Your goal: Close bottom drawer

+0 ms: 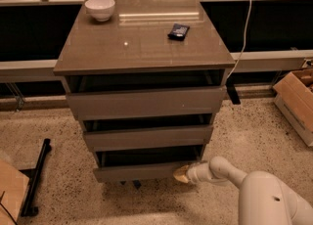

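Observation:
The bottom drawer point(142, 171) is the narrowest grey-brown front at the foot of the cabinet point(142, 48). It stands only slightly out, with a thin dark gap above its front. My gripper point(182, 173) is at the drawer front's right end, touching it, at the end of my white arm point(220, 170) that reaches in from the lower right.
The two upper drawers point(146, 102) stand slightly open. A white bowl point(100, 9) and a dark small object point(178, 31) lie on the cabinet top. A cardboard box point(298, 97) stands at the right, another at the lower left point(10, 194). A black bar point(36, 177) lies on the floor.

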Controlling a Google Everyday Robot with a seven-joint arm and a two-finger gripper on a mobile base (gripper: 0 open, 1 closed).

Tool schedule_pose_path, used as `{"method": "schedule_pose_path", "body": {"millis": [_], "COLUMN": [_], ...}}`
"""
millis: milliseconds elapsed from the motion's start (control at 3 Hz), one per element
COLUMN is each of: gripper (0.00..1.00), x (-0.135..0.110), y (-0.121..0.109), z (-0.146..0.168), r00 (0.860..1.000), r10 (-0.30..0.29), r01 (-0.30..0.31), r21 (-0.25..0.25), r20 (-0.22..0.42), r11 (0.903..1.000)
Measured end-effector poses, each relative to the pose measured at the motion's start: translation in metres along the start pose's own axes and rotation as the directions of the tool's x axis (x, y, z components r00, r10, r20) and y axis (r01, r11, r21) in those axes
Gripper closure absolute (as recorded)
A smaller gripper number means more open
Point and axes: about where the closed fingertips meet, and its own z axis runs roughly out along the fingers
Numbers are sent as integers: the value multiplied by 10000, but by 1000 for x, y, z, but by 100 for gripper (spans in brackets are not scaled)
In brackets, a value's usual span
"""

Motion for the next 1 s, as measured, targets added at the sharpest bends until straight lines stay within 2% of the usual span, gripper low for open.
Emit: {"method": "schedule_pose_path", "body": {"millis": [667,1000], "gripper": [100,100], "x": [-1,-9], "y": [-2,-20], "z": [5,16], "r00": [10000,9984], "r10": [-90,-475], "r01": [90,456], "r21": [78,613], "r20": [31,301], "r11": [9999,9971]}}
